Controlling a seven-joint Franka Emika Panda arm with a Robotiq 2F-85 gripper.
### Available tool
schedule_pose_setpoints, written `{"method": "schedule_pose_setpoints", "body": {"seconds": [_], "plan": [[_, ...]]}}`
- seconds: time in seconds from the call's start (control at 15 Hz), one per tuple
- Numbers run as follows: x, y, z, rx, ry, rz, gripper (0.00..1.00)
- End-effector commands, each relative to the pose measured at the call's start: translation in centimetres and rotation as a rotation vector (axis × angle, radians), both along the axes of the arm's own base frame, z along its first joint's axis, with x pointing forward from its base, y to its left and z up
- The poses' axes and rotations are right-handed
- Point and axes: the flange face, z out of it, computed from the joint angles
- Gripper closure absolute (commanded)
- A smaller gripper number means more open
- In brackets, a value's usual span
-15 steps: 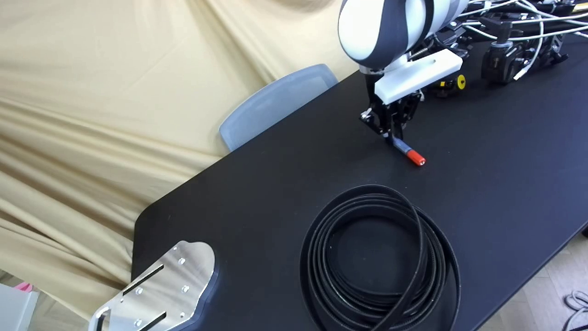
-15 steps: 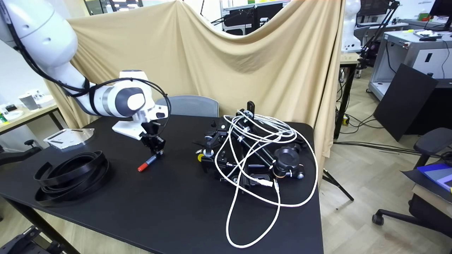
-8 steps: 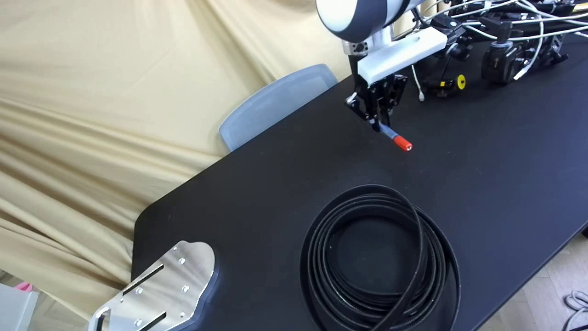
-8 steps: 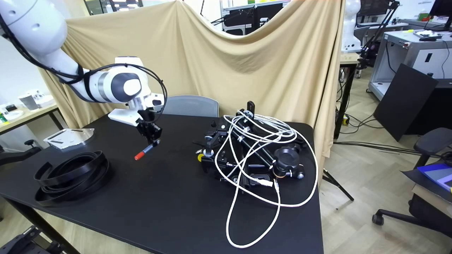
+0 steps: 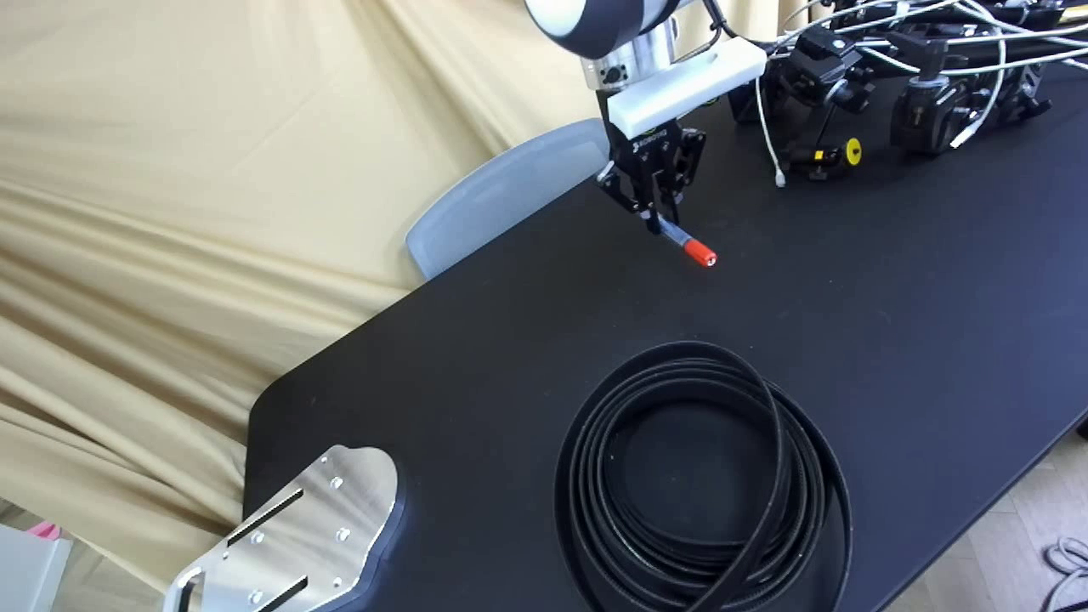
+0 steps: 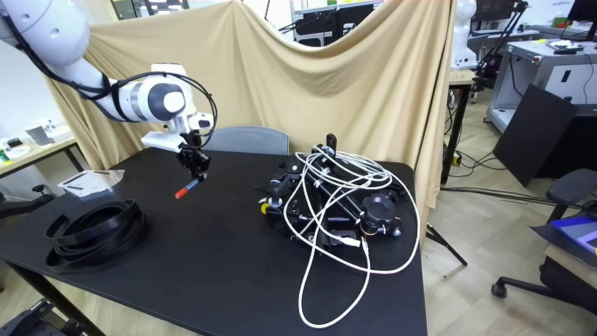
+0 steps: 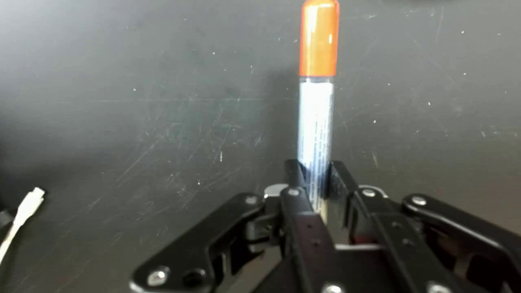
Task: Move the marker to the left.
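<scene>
The marker has a blue-white body and a red cap. It shows in both exterior views [image 5: 690,246] [image 6: 187,188] and large in the wrist view [image 7: 317,106]. My gripper [image 5: 665,223] is shut on the end of the body away from the cap. The gripper [image 6: 201,178] holds the marker above the black table, its cap end pointing out and slightly down. In the wrist view the fingers [image 7: 341,179] press on both sides of the body. The rear end of the marker is hidden between the fingers.
A coiled black cable [image 5: 586,476] lies on the table [image 5: 476,374]. A metal plate [image 5: 340,510] lies at the table's end. Black tripod gear [image 6: 378,210] with white cables stands on the other part of the table. A grey chair [image 5: 510,195] is at the edge by the curtain.
My gripper has lifted the marker off the table and moved it up. In an exterior view it has shifted left, away from the tripod gear. The coil and plate have not moved.
</scene>
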Motion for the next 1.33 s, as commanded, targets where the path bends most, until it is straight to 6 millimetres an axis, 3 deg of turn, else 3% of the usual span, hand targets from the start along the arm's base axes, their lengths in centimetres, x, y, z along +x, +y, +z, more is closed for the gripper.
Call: {"method": "schedule_pose_setpoints", "body": {"seconds": [0.0, 0.47, 1.13, 1.2, 1.27], "plan": [[1.7, 2.5, -1.0, 0.013, 0.009, -0.015, 0.95], [1.0, 8.1, -3.6, 0.018, 0.033, 0.019, 0.95], [1.0, 9.0, -6.2, 0.021, 0.047, -0.004, 0.95], [1.0, 9.0, -6.3, 0.023, 0.052, -0.003, 0.63], [1.0, 9.0, -6.4, 0.024, 0.055, -0.004, 0.53]]}}
